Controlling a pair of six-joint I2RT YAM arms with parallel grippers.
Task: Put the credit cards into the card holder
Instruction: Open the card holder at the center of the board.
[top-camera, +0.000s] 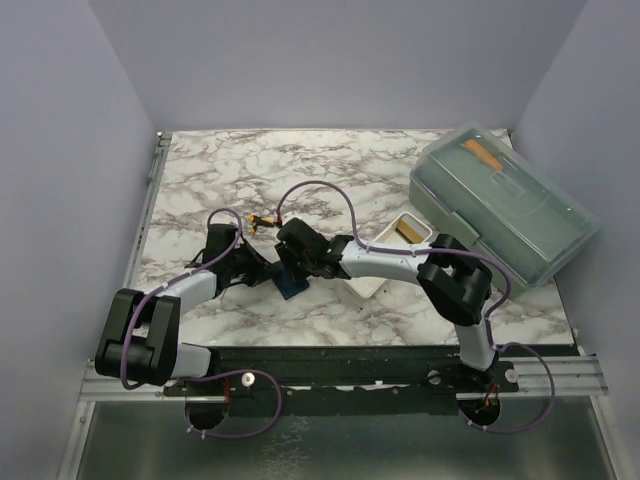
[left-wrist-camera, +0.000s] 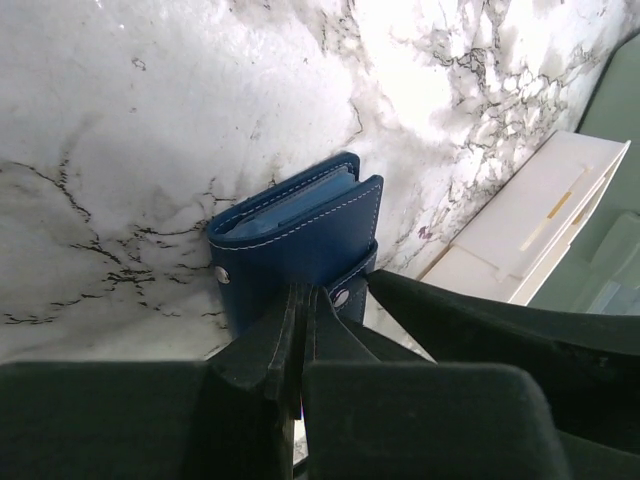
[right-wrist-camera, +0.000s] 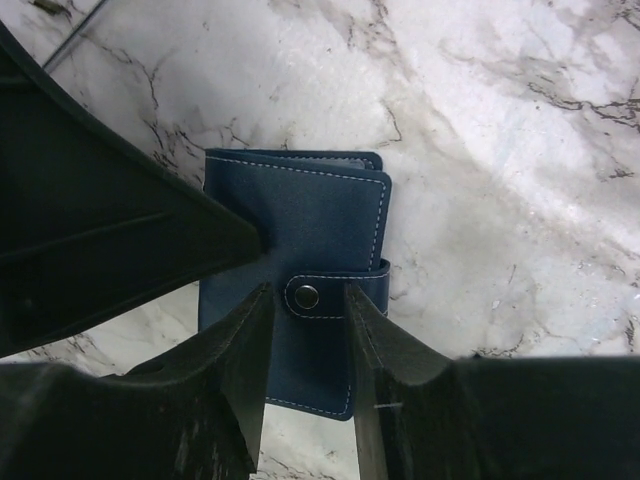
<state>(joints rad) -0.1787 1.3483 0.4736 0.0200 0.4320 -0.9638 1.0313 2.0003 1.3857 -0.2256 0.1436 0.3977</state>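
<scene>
The card holder (left-wrist-camera: 295, 240) lies folded on the marble, a navy wallet with its snap strap (right-wrist-camera: 307, 296) done up; it also shows in the top view as the card holder (top-camera: 291, 287). A pale bluish credit card edge (left-wrist-camera: 300, 205) shows between its covers. A golden-tan card (top-camera: 408, 230) lies in the white tray. My left gripper (left-wrist-camera: 303, 292) is shut, its tips against the wallet's near edge by the strap. My right gripper (right-wrist-camera: 306, 288) is open over the wallet, one finger on each side of the snap. Both grippers meet at the wallet in the top view.
A white tray (top-camera: 385, 262) stands just right of the wallet, under my right forearm. A large grey-green plastic box (top-camera: 505, 200) with an orange strip (top-camera: 480, 155) inside sits at the back right. A tiny yellow-and-black object (top-camera: 262, 222) lies behind the grippers.
</scene>
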